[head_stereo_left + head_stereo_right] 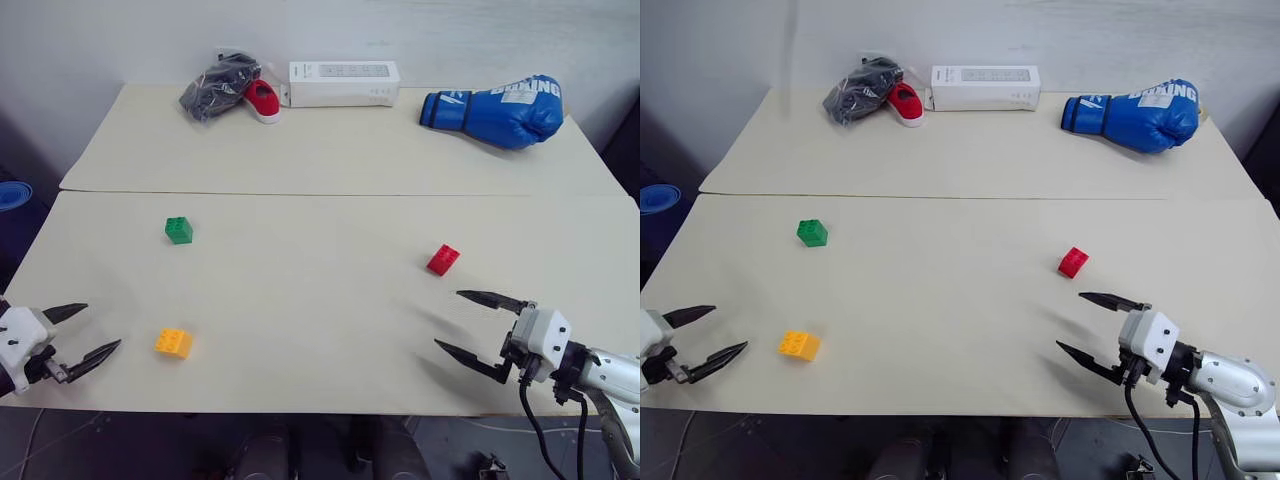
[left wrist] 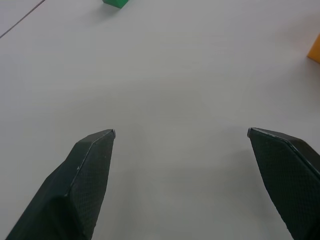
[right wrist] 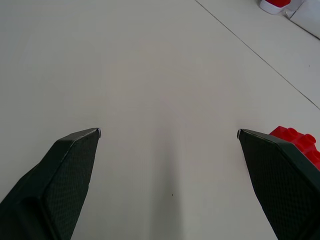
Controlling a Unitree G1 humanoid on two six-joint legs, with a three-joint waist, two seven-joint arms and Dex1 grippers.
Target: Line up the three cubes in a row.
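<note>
Three cubes lie apart on the cream table (image 1: 320,300). The green cube (image 1: 179,230) sits at the left, the yellow-orange cube (image 1: 173,343) nearer the front left, and the red cube (image 1: 443,259) at the right. My left gripper (image 1: 100,329) hovers open at the front left corner, a short way left of the yellow-orange cube. Near the front right, my right gripper (image 1: 447,321) is open and empty, just in front of the red cube. In the right wrist view the red cube (image 3: 300,145) peeks out past one finger (image 3: 280,185). The green cube (image 2: 116,3) and yellow-orange cube (image 2: 315,50) show in the left wrist view.
Along the back edge lie a dark bundle (image 1: 218,85), a red shoe (image 1: 263,100), a white box (image 1: 344,83) and a blue boxing glove (image 1: 497,110). A seam (image 1: 340,194) crosses the table between the back and front halves.
</note>
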